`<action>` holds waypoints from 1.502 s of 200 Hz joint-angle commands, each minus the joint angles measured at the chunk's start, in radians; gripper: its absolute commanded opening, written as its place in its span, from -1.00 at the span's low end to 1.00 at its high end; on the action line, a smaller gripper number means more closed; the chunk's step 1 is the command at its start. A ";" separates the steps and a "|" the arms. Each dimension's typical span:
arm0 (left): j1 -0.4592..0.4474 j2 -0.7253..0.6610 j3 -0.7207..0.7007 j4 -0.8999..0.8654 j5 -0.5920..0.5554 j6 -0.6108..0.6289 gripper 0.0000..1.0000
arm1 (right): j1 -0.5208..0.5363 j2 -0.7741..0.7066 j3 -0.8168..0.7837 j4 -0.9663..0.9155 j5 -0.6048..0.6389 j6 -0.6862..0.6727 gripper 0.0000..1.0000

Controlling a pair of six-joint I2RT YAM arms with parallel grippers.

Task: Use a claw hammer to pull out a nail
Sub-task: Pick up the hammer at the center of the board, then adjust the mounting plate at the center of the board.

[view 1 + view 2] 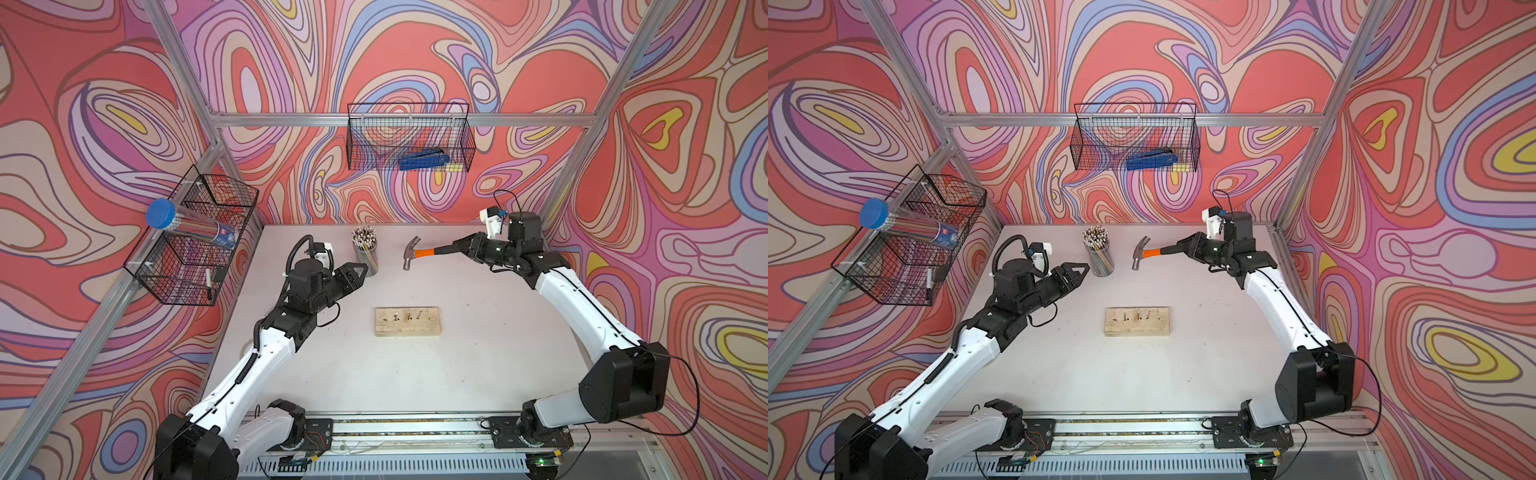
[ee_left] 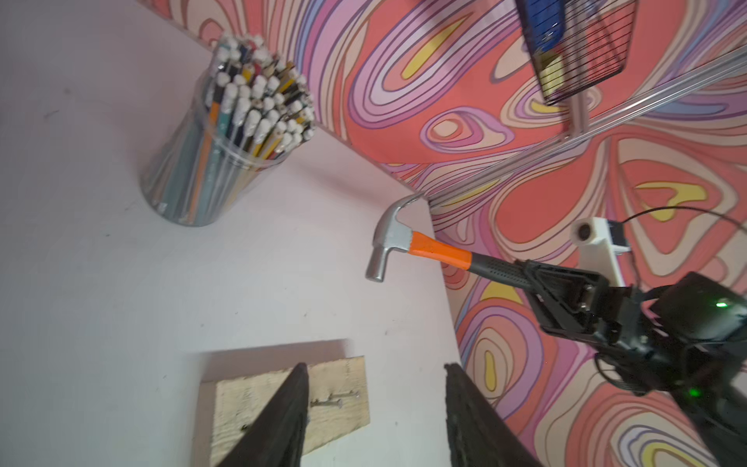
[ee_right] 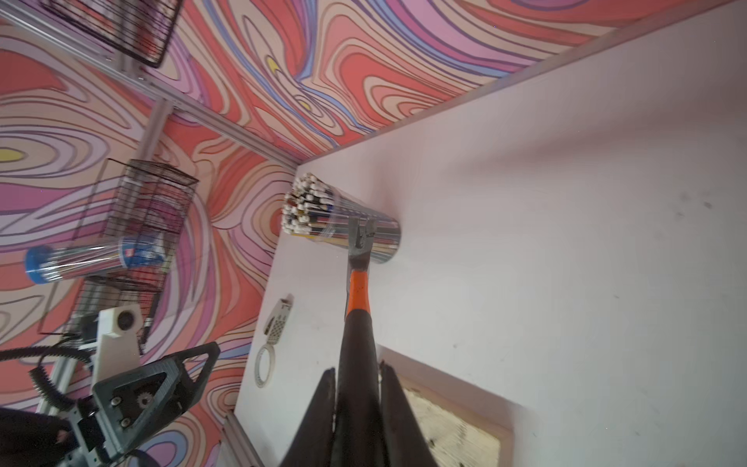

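My right gripper (image 1: 464,246) (image 1: 1187,246) is shut on the black end of the claw hammer (image 1: 415,252) (image 1: 1144,252) and holds it in the air over the back of the table. The silver head points down, the claw up and back. In the right wrist view the handle (image 3: 359,323) runs out between the shut fingers (image 3: 323,404). A wooden block (image 1: 407,328) (image 1: 1138,328) with several nails (image 1: 409,315) lies at mid-table, nearer than the hammer. My left gripper (image 1: 360,271) (image 1: 1084,268) (image 2: 376,368) hovers open and empty left of the block (image 2: 343,380).
A clear cup of pencils (image 1: 365,253) (image 2: 226,133) stands between the two grippers at the back. A wire basket (image 1: 374,137) on the back wall holds a blue tool (image 1: 424,160). Another basket (image 1: 199,266) on the left wall carries a blue-capped tube (image 1: 187,226). A tape roll (image 3: 264,364) lies at the table's left edge.
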 commanded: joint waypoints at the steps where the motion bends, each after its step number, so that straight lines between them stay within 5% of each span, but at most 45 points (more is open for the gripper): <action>1: -0.013 0.022 0.005 -0.269 -0.077 0.107 0.09 | 0.000 -0.050 0.101 -0.277 0.162 -0.146 -1.00; 83: -0.126 0.221 0.002 -0.394 -0.190 0.109 -0.02 | 0.034 0.028 0.262 -0.681 0.381 -0.270 -1.00; 170: -0.174 0.393 -0.049 -0.258 -0.112 0.063 -0.14 | 0.186 0.124 0.270 -0.619 0.406 -0.270 -1.00; 300: -0.190 0.489 -0.019 -0.131 -0.106 0.042 -0.23 | 0.216 0.288 0.457 -0.544 0.483 -0.305 -1.00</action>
